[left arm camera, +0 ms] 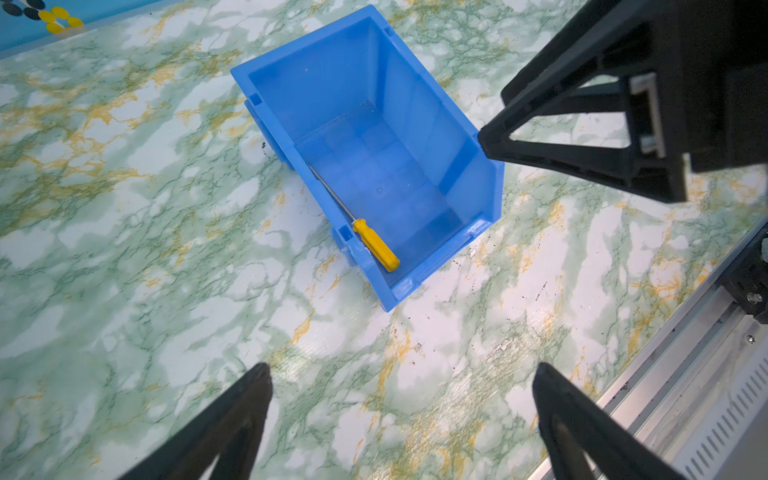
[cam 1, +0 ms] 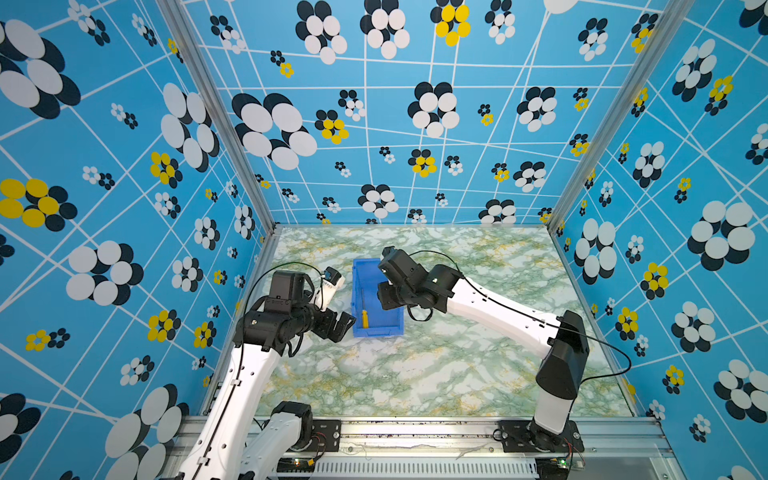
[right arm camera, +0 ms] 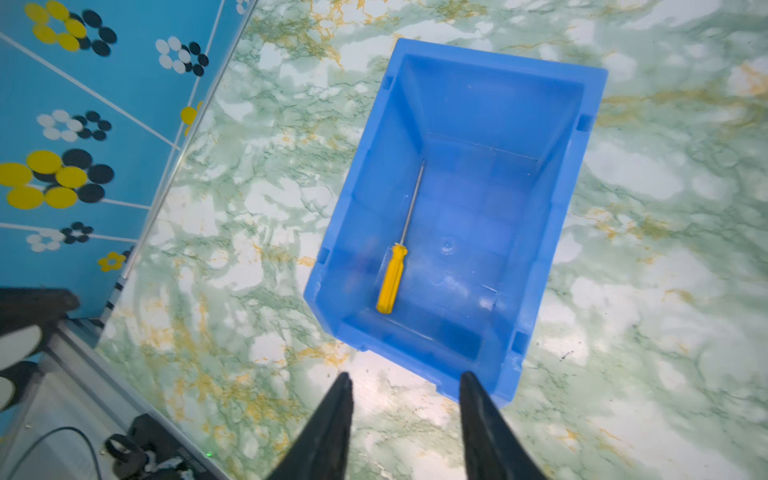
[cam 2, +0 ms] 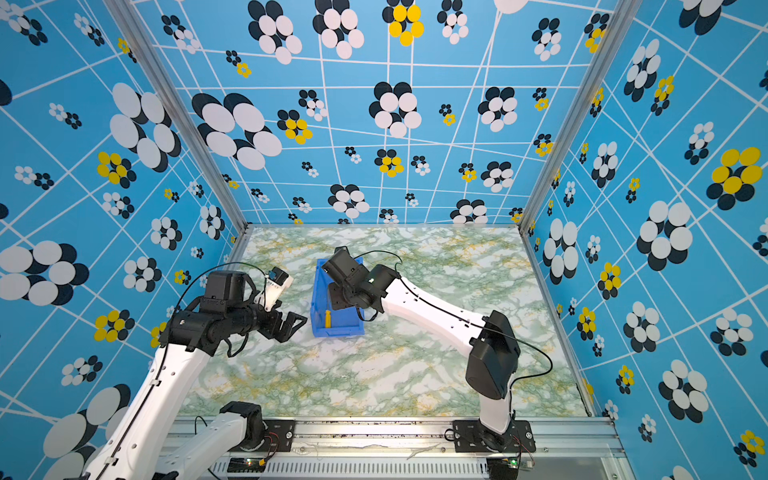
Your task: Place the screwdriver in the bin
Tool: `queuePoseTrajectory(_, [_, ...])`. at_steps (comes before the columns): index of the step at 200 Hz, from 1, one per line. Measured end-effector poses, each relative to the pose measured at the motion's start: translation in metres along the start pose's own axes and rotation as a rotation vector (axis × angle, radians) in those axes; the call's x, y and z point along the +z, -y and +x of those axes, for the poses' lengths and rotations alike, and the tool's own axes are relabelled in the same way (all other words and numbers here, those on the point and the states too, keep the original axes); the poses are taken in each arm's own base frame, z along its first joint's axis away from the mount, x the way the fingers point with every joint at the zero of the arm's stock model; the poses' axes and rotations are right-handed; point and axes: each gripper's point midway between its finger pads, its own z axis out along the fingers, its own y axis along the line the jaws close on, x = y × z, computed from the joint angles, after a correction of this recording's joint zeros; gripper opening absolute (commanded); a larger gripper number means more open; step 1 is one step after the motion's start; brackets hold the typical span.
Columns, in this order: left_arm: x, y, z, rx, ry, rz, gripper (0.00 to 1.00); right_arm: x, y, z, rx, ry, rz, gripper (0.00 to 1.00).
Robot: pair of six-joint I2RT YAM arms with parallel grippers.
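The screwdriver (cam 1: 365, 319) (cam 2: 328, 318), yellow-handled with a thin silver shaft, lies flat on the floor of the blue bin (cam 1: 376, 331) (cam 2: 337, 331), along its left wall with the handle toward the low front edge. Both wrist views show the screwdriver (left arm camera: 376, 245) (right arm camera: 390, 278) inside the bin (left arm camera: 332, 83) (right arm camera: 478, 104), with nothing touching it. My right gripper (cam 1: 384, 293) (right arm camera: 407, 376) hangs above the bin, open and empty. My left gripper (cam 1: 343, 328) (left arm camera: 403, 368) is open and empty just left of the bin's front corner.
The bin stands mid-table on the green marbled tabletop (cam 1: 415, 374). Patterned blue walls (cam 1: 124, 249) enclose three sides, and a metal rail (cam 1: 415, 432) with the arm bases runs along the front. The right gripper's black finger (left arm camera: 582, 137) reaches into the left wrist view.
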Motion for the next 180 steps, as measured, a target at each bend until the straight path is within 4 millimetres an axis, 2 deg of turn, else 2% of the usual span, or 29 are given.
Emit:
queuePoseTrajectory(10, [0.002, -0.002, 0.001, -0.003, -0.009, -0.005, 0.99, -0.004, 0.009, 0.003, -0.015, 0.01, 0.026, 0.73])
queuePoseTrajectory(21, [0.004, -0.004, 0.002, -0.007, -0.019, -0.011, 0.99, -0.009, 0.02, 0.007, -0.01, 0.025, 0.058, 0.97])
queuePoseTrajectory(24, [0.005, -0.004, 0.003, -0.008, -0.023, -0.013, 0.99, -0.011, 0.023, 0.008, -0.019, 0.031, 0.064, 0.99])
queuePoseTrajectory(68, [0.016, -0.019, 0.005, -0.061, -0.063, -0.062, 0.99, -0.036, 0.074, 0.013, -0.023, 0.095, 0.188, 0.99])
queuePoseTrajectory(118, [0.027, -0.043, 0.003, -0.141, -0.077, -0.165, 0.99, -0.05, 0.113, 0.033, -0.069, 0.144, 0.308, 0.99])
queuePoseTrajectory(162, [0.027, -0.077, -0.005, -0.269, -0.02, -0.297, 0.99, -0.064, 0.144, 0.05, -0.06, 0.218, 0.378, 0.99])
queuePoseTrajectory(180, [0.026, -0.097, 0.001, -0.349, 0.009, -0.354, 0.99, -0.071, 0.161, 0.054, -0.052, 0.259, 0.4, 0.99])
